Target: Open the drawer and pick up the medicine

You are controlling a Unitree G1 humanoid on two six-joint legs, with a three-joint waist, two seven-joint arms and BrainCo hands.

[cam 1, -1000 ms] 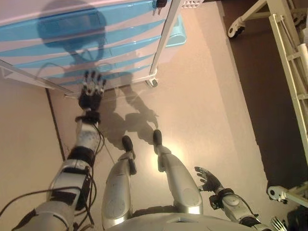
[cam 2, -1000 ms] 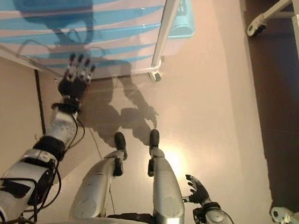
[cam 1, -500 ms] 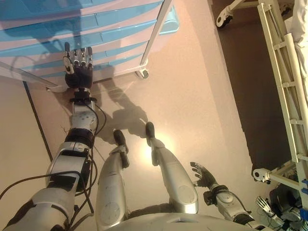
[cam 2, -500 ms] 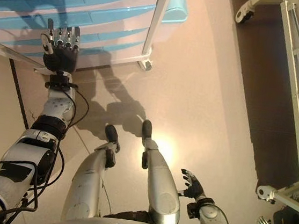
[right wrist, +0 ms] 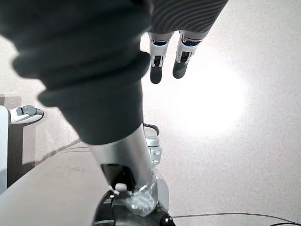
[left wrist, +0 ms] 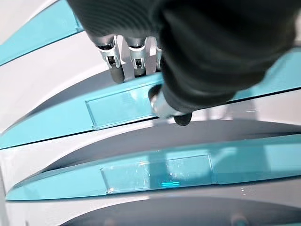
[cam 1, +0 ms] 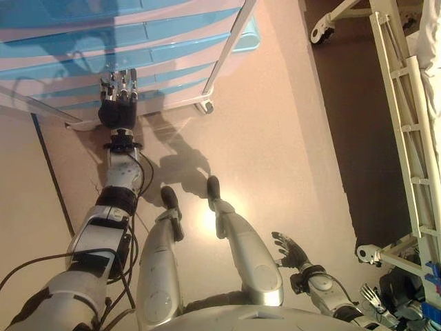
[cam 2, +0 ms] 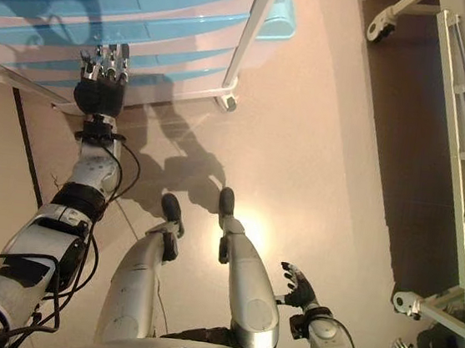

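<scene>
A white cart with turquoise drawers [cam 1: 138, 41] stands at the far left, and all its drawers look shut. No medicine shows in any view. My left hand [cam 1: 117, 103] is stretched out to the lower drawers with half-curled fingers. In the left wrist view its fingers [left wrist: 114, 66] reach the top edge of one turquoise drawer front [left wrist: 117, 106], and the thumb [left wrist: 181, 117] lies against that front. My right hand [cam 1: 289, 252] hangs low at my right side over the floor, fingers [right wrist: 157, 66] relaxed and holding nothing.
The cart's white leg ends in a caster [cam 1: 205, 105]. A turquoise basket [cam 1: 249, 38] sits at the cart's right side. A white bed frame [cam 1: 406, 103] on casters [cam 1: 318, 31] stands over dark flooring on the right.
The camera has shifted. My left hand has moved a little forward, from in front of the cart's base onto the lower drawer fronts. My right hand has stayed low.
</scene>
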